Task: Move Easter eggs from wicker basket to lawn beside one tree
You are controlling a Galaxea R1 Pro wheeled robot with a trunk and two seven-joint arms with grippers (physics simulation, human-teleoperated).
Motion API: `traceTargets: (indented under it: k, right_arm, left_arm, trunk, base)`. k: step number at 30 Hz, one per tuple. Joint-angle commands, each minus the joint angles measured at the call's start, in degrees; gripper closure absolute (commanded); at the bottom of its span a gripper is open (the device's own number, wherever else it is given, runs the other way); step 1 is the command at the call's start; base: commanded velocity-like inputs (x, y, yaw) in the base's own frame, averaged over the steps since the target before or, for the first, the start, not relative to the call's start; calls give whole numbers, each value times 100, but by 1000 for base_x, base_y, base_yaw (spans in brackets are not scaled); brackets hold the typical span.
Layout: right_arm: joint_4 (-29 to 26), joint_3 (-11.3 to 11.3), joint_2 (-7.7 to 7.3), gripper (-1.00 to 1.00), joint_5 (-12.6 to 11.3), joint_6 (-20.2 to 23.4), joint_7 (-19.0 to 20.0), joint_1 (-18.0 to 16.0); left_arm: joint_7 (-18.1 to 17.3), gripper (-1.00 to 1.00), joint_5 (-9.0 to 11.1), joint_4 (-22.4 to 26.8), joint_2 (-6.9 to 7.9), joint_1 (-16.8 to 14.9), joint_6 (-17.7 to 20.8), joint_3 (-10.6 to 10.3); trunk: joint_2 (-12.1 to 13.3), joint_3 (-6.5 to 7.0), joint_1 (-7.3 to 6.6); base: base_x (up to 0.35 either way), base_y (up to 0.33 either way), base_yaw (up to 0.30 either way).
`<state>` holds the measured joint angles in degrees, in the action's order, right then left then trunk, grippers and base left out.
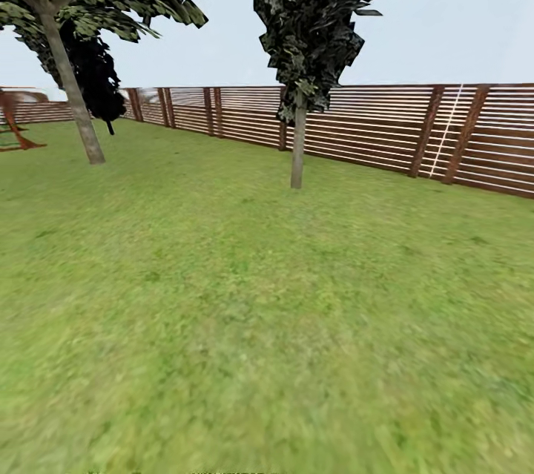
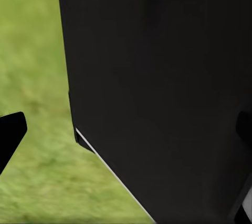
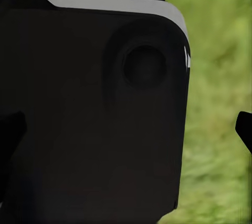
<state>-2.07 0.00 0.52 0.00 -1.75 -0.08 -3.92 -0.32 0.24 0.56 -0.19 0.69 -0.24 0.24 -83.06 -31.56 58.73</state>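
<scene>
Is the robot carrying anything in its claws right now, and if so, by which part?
Nothing. The left gripper and right gripper have their black fingertips spread wide, with no egg between them.

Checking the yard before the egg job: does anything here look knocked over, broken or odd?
Nothing stands out. The lawn lies even, the fence stands whole, and all three trees are upright. A reddish frame at the far left edge is cut off, too partial to judge.

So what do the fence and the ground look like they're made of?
The fence looks like stained brown wood: thin horizontal slats between darker posts, matte. The ground is lawn, short mottled green grass, soft and unshiny, though the render is blurry up close.
</scene>
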Motion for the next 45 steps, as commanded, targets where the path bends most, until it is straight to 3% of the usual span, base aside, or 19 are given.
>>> traceTargets:
  k: [1, 45]
  right_arm:
    - [5, 0, 0, -100, 0, -18, -1, -3]
    - [5, 9, -8, -100, 9, -130, -1, -4]
  left_arm:
    - [-3, -100, 3, 6, 0, 1, -3, 3]
    - [-3, -100, 3, 7, 1, 1, -3, 3]
  trunk:
    - [-2, -9, 0]
    - [-2, -189, 0]
  base:
    - [0, 0, 235]
    - [0, 0, 246]
